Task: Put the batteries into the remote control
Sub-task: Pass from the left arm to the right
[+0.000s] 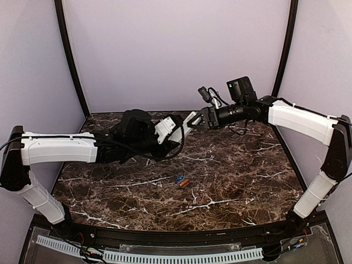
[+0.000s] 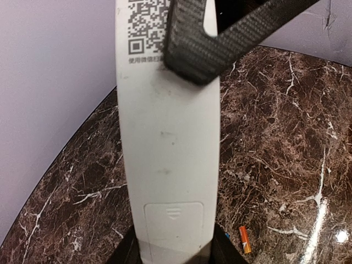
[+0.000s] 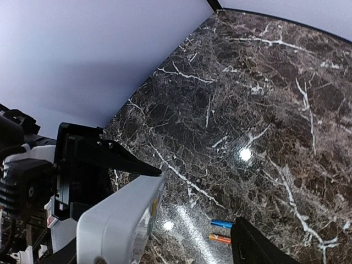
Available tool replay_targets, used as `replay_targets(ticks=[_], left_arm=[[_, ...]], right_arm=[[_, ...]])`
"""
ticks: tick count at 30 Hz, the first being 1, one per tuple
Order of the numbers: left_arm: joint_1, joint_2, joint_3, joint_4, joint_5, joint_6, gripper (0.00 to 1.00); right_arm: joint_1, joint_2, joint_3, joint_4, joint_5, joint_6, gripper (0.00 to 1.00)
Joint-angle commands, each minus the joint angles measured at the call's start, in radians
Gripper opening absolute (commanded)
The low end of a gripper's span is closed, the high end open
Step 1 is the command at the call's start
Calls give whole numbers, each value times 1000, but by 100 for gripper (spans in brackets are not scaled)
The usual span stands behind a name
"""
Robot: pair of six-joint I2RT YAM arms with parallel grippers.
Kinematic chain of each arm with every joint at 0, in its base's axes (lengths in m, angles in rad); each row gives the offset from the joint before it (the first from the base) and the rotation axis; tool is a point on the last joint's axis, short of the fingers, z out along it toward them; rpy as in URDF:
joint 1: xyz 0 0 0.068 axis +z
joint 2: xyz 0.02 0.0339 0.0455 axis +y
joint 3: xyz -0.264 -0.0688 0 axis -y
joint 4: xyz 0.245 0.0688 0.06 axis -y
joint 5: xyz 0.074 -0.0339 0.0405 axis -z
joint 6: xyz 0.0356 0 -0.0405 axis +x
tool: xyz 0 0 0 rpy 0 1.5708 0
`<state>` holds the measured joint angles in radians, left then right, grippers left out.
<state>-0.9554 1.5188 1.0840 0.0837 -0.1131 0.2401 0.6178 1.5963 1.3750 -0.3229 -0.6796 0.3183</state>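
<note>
Here the left gripper (image 1: 177, 126) clamps the remote control (image 2: 168, 165) (aloft), its tip inside the open right gripper (image 1: 197, 119).

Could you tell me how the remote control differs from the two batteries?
The slim white plastic remote control is long and flat; the two tiny cylindrical batteries are short, blue and orange. The left pincer holds the remote control aloft; the batteries lie on the marble table.
</note>
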Motion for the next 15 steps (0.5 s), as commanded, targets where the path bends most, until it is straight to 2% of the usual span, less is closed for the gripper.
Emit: replay_targets(ticks=[1, 5, 11, 15], left_arm=[[-32, 27, 59, -57, -101, 76, 0], [-42, 33, 59, -54, -90, 102, 0], [-46, 33, 56, -65, -80, 151, 0], [-47, 29, 51, -66, -101, 172, 0]], right_arm=[[16, 28, 34, -75, 9, -25, 69], [15, 41, 38, -73, -45, -33, 45], [14, 46, 20, -37, -127, -17, 30], [12, 46, 9, -34, -139, -13, 14]])
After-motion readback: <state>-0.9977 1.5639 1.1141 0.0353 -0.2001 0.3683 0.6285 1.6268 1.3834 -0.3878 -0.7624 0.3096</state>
